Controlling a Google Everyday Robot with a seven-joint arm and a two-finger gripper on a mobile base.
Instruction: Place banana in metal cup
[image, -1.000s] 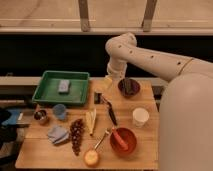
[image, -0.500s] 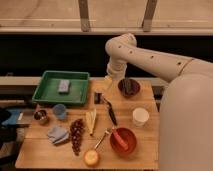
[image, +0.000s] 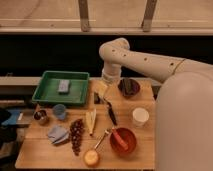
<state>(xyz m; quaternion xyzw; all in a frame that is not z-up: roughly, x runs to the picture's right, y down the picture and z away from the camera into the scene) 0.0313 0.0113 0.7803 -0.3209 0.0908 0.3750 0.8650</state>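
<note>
The pale yellow banana (image: 91, 121) lies on the wooden table (image: 145, 156), near its middle. At the table's left edge stands the small metal cup (image: 41, 117), right beside a light blue cup (image: 60, 111). My arm reaches down from the right, and its gripper (image: 101, 92) hangs open over the back of the table, just right of the green tray (image: 47, 94). It sits a short way behind the banana and holds nothing. The metal cup is far off to the gripper's front left.
A grey sponge (image: 63, 86) lies in the green tray. Also on the table are a dark bowl (image: 129, 87), a white cup (image: 140, 116), a red bowl (image: 122, 140), a black-handled tool (image: 110, 112), dark grapes (image: 76, 134), a blue cloth (image: 58, 134) and a round orange fruit (image: 91, 158).
</note>
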